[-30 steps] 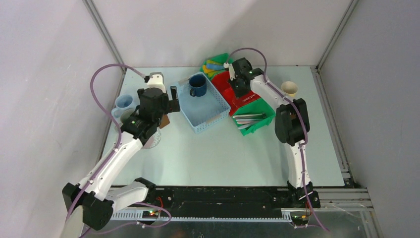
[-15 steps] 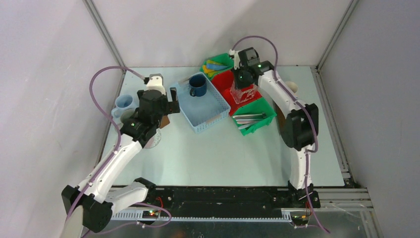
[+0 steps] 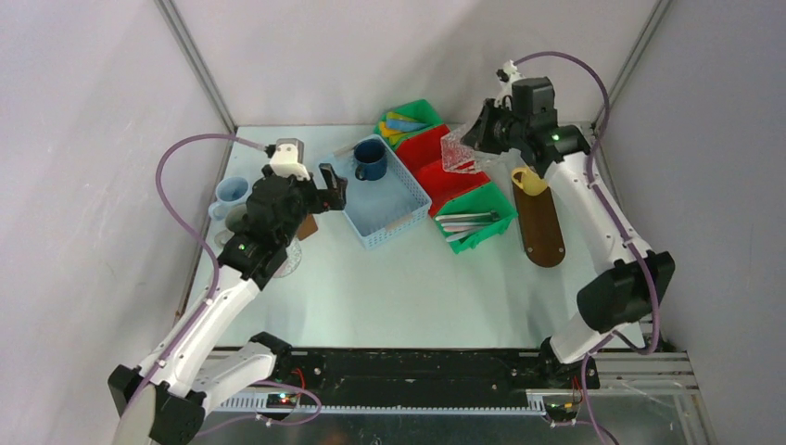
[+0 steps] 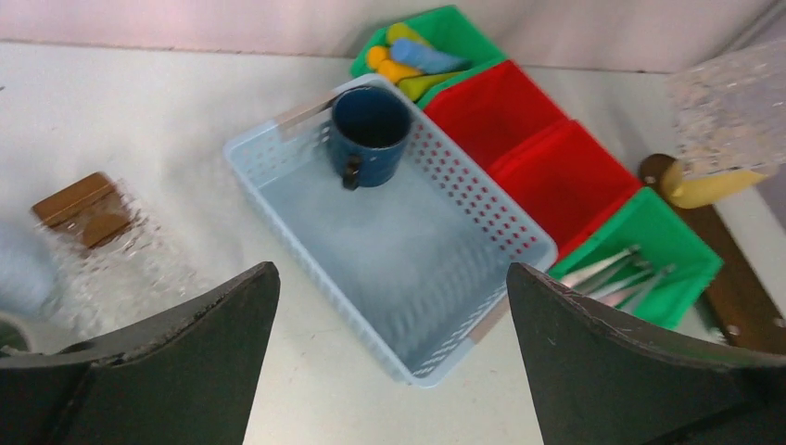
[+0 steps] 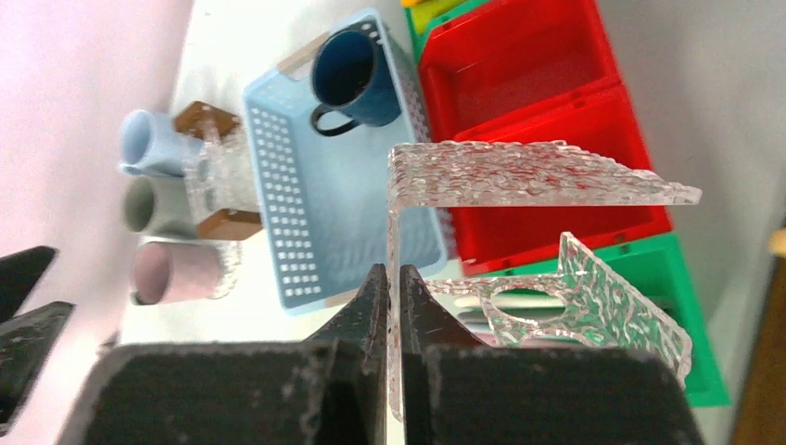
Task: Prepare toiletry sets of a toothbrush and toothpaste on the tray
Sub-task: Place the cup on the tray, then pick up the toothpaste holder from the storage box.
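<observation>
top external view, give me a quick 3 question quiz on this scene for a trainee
1. True or false: the dark blue mug stands inside the light blue basket.
2. Pick one: what is the right end effector shut on? A) a toothbrush B) a clear textured plastic stand C) a pink mug
3. Short answer: which mug sits at the far end of the brown tray?

Key
1. True.
2. B.
3. The cream mug.
</observation>
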You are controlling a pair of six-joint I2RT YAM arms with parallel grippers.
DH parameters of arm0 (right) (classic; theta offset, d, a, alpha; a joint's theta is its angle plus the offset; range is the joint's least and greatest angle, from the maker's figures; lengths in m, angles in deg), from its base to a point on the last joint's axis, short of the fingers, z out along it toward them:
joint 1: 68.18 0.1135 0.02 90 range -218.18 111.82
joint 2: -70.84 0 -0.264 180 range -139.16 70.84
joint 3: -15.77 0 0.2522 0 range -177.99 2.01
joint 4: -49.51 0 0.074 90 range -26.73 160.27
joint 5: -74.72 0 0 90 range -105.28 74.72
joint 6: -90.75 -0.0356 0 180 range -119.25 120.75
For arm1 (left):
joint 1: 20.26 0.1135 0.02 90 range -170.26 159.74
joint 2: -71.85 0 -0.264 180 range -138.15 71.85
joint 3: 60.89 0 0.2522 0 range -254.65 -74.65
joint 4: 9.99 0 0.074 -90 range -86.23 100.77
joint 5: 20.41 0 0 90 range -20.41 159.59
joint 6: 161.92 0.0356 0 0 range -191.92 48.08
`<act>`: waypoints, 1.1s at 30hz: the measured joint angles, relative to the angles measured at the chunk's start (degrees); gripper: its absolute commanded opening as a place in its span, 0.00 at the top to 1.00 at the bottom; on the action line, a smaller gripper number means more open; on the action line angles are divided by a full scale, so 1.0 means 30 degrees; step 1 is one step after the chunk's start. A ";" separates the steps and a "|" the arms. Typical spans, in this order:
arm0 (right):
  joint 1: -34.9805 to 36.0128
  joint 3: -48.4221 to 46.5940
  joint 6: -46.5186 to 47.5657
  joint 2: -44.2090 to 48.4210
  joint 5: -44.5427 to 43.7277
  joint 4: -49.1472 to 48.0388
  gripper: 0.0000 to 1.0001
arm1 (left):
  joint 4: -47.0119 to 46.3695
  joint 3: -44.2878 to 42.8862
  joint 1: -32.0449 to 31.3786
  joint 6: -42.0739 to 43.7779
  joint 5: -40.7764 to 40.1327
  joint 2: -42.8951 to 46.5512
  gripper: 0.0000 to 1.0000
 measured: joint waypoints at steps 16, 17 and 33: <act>-0.0488 0.8976 -0.8786 0.5064 0.4401 -0.5996 1.00 | -0.5719 0.0991 -0.5362 0.2492 0.1588 -0.0772 0.01; -0.0488 0.9471 -0.9435 0.5377 0.4466 -0.6470 1.00 | -0.6076 0.1144 -0.5523 0.2521 0.1639 -0.0933 0.01; -0.0277 1.5686 -1.8280 0.9653 0.3235 -1.2393 1.00 | -1.1431 0.1909 -0.7468 0.2047 0.1399 -0.3235 0.14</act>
